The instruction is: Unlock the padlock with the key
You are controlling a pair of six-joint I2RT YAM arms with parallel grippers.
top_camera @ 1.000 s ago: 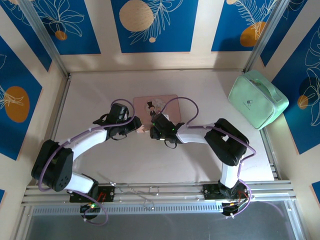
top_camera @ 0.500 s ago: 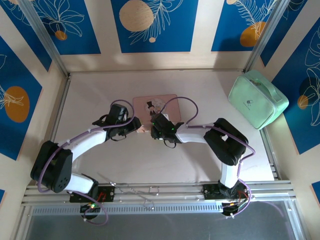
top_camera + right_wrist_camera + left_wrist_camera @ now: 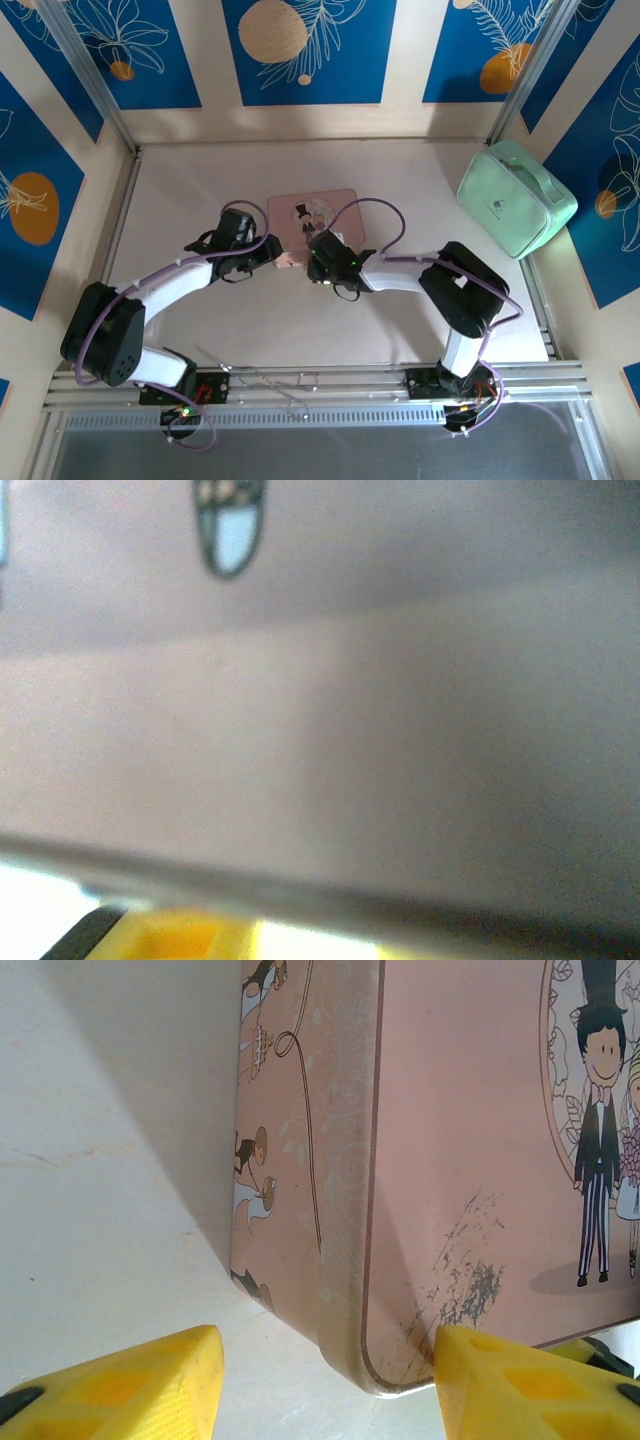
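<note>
Padlock, key: too small to make out. Judged to sit at the pink box's (image 3: 312, 213) near edge, under the wrists.

Left gripper (image 3: 325, 1355): fingers spread, straddling the box's near-left corner, nothing pinched.

Right gripper (image 3: 318, 255): tight against the box's near edge. The close view is blurred, so I cannot tell the finger state.

Advice: brace the box with the left gripper, seat the key square, then twist slowly.

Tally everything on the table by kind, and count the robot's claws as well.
Pink box: 1
Mint green case: 1
Claws: 2, the left claw and the right claw
Total: 4
</note>
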